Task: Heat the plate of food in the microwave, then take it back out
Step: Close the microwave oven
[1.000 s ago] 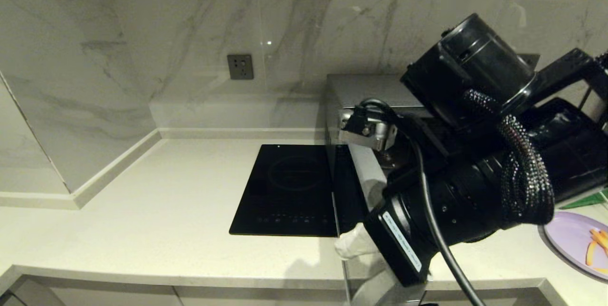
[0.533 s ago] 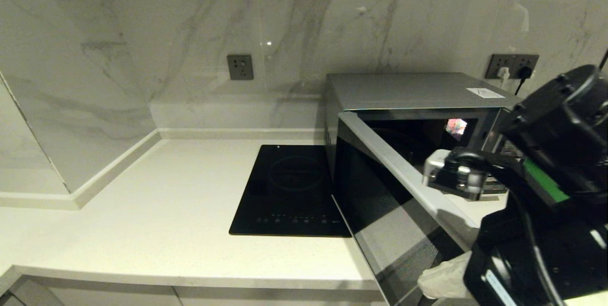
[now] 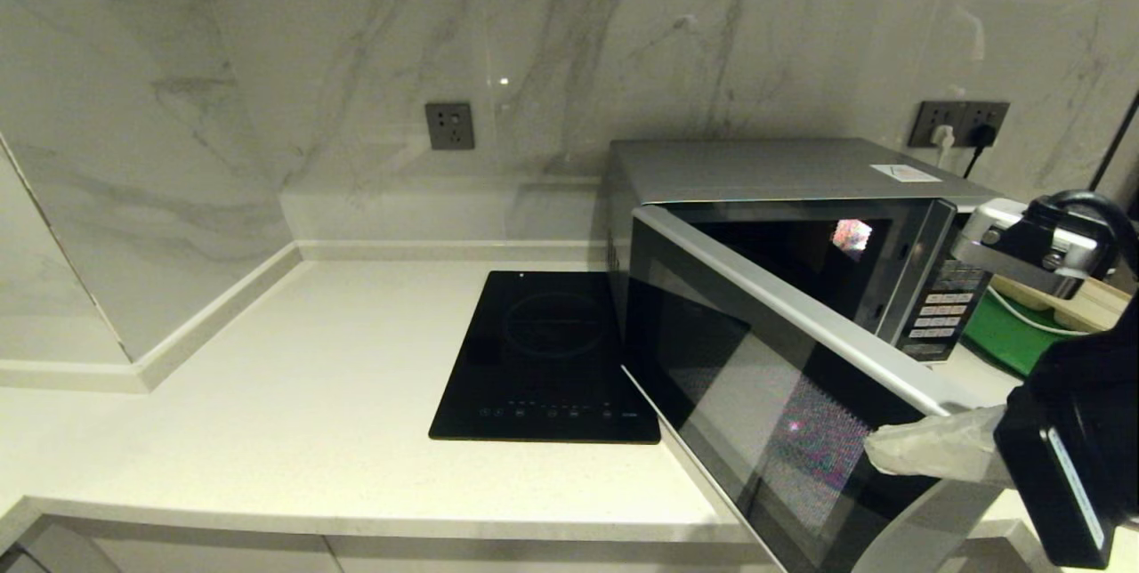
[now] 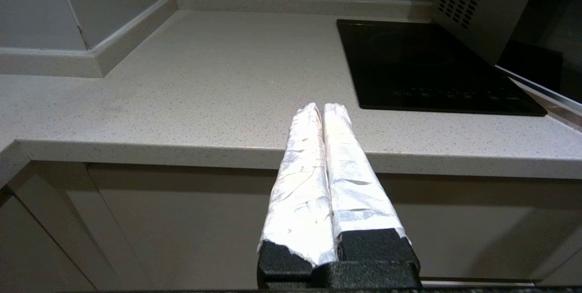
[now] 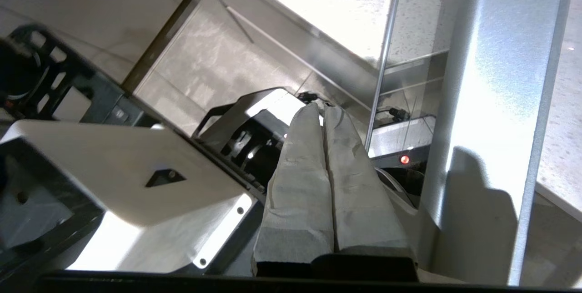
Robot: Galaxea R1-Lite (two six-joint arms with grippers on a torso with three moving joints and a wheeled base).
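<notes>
The microwave (image 3: pixel 783 288) sits on the tabletop (image 3: pixel 311 395) beside the black cooktop (image 3: pixel 547 359), its door (image 3: pixel 765 413) swung partly open. The right hand (image 3: pixel 876 451), fingers pressed together and holding nothing, is in front of the door's outer face, near its free edge. The left hand (image 4: pixel 323 110) hangs closed and empty before the tabletop's front edge; the plate isn't visible.

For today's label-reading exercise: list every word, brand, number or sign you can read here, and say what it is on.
None can be read.
microwave button panel: markings too small.
White sticker on its top: blurred.
induction cooktop control icons: too small.
Label on right arm: illegible.
</notes>
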